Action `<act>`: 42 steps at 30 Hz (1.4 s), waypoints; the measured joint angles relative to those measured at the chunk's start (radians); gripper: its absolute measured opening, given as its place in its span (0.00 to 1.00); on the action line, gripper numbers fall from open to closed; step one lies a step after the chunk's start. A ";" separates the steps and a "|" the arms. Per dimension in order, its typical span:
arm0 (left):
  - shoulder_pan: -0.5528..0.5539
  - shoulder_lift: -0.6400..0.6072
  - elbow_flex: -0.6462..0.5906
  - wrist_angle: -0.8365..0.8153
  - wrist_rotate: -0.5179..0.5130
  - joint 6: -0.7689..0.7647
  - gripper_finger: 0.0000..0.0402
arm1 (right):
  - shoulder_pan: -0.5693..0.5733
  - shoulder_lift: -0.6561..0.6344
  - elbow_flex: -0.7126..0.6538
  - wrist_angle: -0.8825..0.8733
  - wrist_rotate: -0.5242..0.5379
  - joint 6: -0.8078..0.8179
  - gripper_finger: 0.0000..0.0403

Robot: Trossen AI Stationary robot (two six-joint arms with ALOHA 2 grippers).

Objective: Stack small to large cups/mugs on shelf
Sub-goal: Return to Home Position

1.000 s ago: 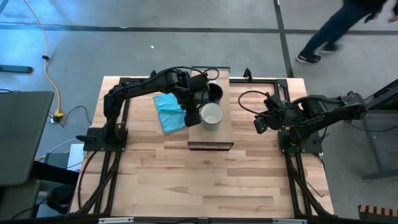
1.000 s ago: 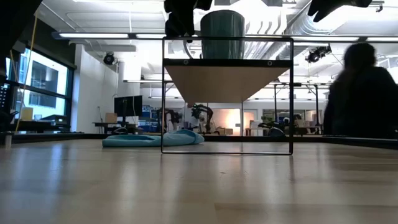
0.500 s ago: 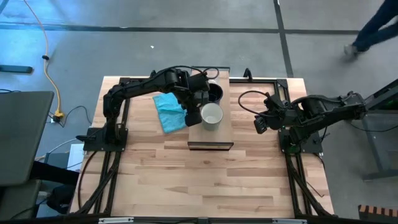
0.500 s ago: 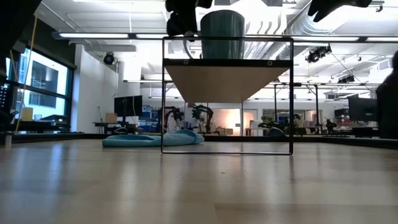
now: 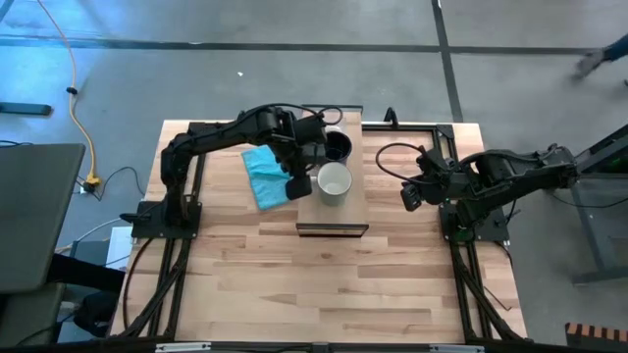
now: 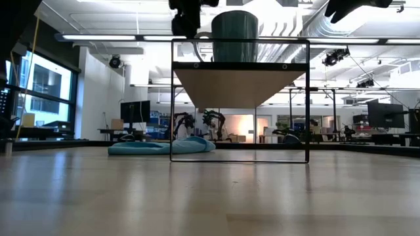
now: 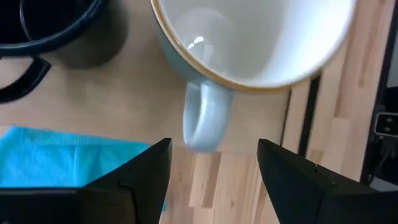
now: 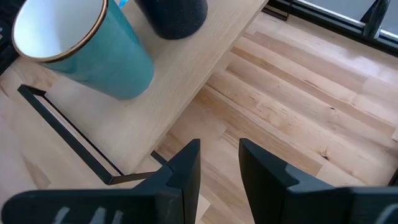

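On the light-wood shelf (image 5: 349,212) stands a mug (image 5: 334,182) on its base, teal outside and white inside with a tan rim, its handle (image 7: 202,121) pointing toward the table's left. A black mug (image 5: 338,147) stands just beyond it on the shelf's far end. My left gripper (image 7: 211,180) is open at the shelf's left edge (image 5: 297,186). Its fingers stand on either side of the line of the handle, short of it and apart from it. My right gripper (image 5: 407,195) hovers open to the right of the shelf with nothing between its fingers (image 8: 219,171).
A crumpled teal cloth (image 5: 264,175) lies on the table just left of the shelf, beneath my left arm. The shelf stands on a thin black frame (image 6: 239,157) with open room under it. The near half of the table (image 5: 324,284) is bare wood.
My left gripper has opened wider beside the teal mug, staying almost where it was. The mug stands where it was on the shelf. A person has walked away beyond the far right of the table.
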 joint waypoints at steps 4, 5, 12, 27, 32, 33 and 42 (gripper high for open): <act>-0.007 -0.055 0.001 -0.019 0.002 0.009 0.57 | 0.000 0.000 0.000 0.004 0.000 -0.041 0.25; -0.006 -0.070 0.001 -0.021 0.002 0.013 0.57 | 0.000 0.000 0.000 0.009 0.000 -0.061 0.25; -0.006 -0.226 0.002 -0.003 0.003 0.062 0.54 | 0.000 -0.001 0.000 0.056 0.066 -0.212 0.25; -0.006 -0.541 0.001 0.177 -0.024 0.064 0.50 | 0.000 -0.005 0.022 0.160 0.164 -0.479 0.25; -0.006 -0.631 0.001 0.204 -0.052 0.070 0.50 | 0.000 -0.005 0.053 0.181 0.158 -0.552 0.25; -0.006 -0.652 0.001 0.206 -0.050 0.071 0.50 | 0.000 -0.005 0.058 0.181 0.158 -0.568 0.25; -0.006 -0.809 -0.109 0.378 0.031 0.125 0.50 | 0.000 -0.005 0.088 0.184 0.093 -0.597 0.25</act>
